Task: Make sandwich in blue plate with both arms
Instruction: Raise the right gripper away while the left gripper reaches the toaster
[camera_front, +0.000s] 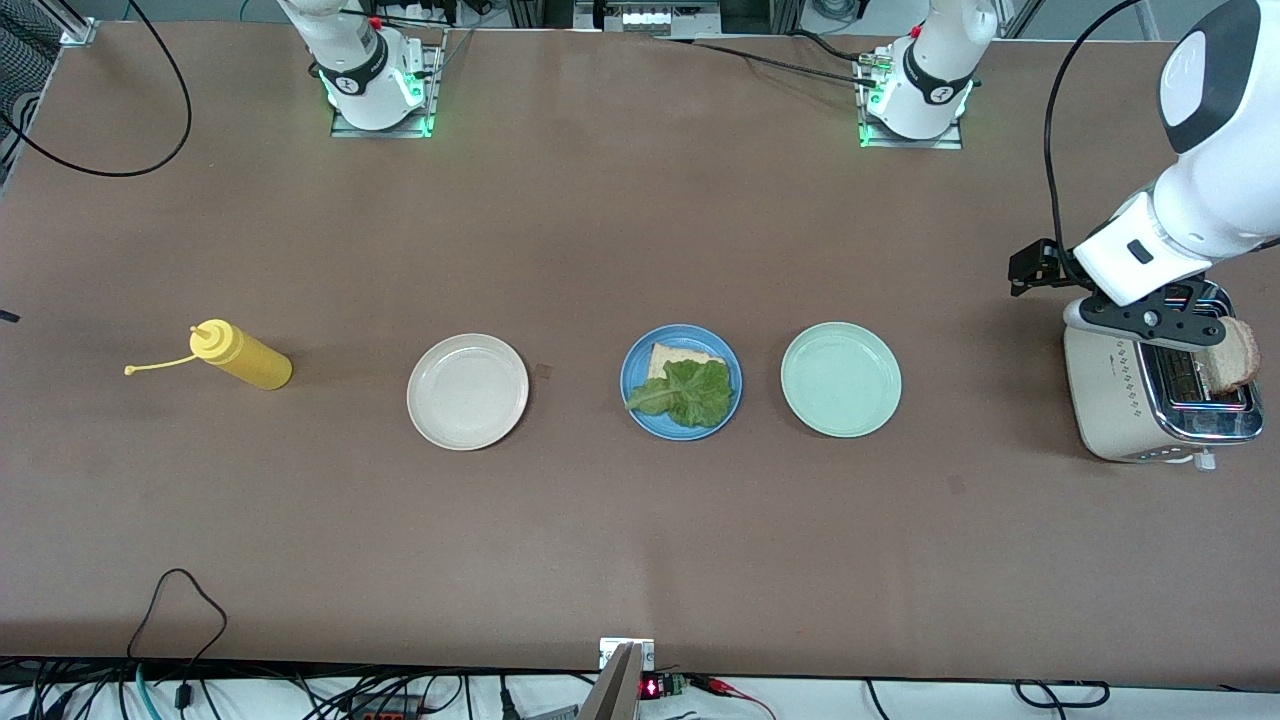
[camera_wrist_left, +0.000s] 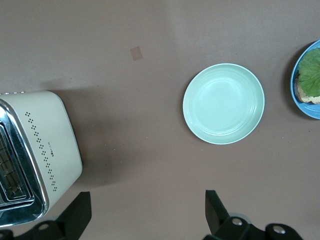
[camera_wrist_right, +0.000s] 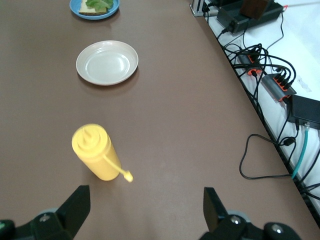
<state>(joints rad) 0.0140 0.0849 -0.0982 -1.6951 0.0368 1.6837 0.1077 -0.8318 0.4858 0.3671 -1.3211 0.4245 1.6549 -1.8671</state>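
The blue plate (camera_front: 690, 432) sits mid-table and holds one bread slice (camera_front: 668, 355) with a green lettuce leaf (camera_front: 690, 392) lying on it. A second brown-crusted bread slice (camera_front: 1232, 358) stands up out of the toaster (camera_front: 1110, 400) at the left arm's end. My left gripper (camera_front: 1185, 320) hovers over the toaster, open and empty (camera_wrist_left: 147, 210). My right gripper (camera_wrist_right: 145, 210) is out of the front view. It hangs open and empty over the table near the yellow bottle. The blue plate also shows in the left wrist view (camera_wrist_left: 310, 112) and the right wrist view (camera_wrist_right: 80, 10).
A mint-green plate (camera_front: 841, 379) lies between the blue plate and the toaster. A cream-white plate (camera_front: 467, 391) lies beside the blue plate toward the right arm's end. A yellow squeeze bottle (camera_front: 245, 357) stands upright past it. Cables hang off the table's edge (camera_wrist_right: 260, 155).
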